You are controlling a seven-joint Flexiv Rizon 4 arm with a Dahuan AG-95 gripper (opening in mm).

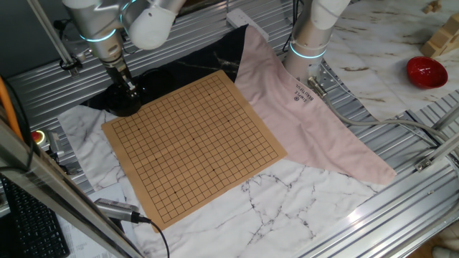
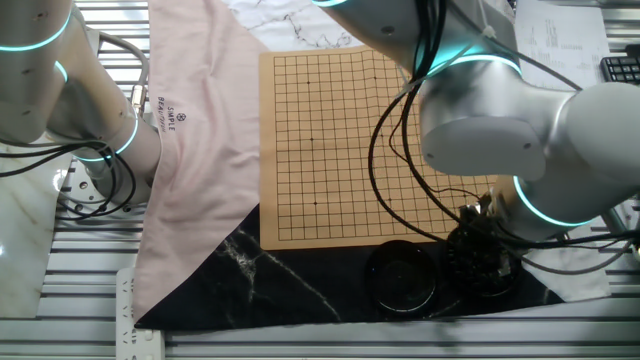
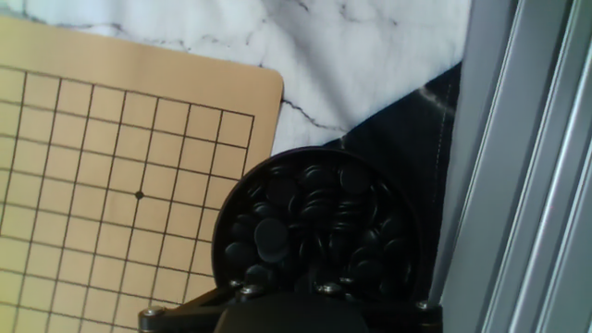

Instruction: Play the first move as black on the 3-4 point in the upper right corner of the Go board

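The wooden Go board lies flat with no stones on it; it also shows in the other fixed view and the hand view. A round black bowl filled with glossy black stones stands just off one board corner. My gripper hangs right over that bowl, also seen in the other fixed view. In the hand view only the dark base of the gripper shows, and the jaws merge with the dark stones. No single stone shows in the jaws.
A second black round bowl or lid lies beside the stone bowl on black cloth. A pink cloth lies along one board side. Another arm's base stands behind it. A red bowl sits far off. Metal rails border the bowl.
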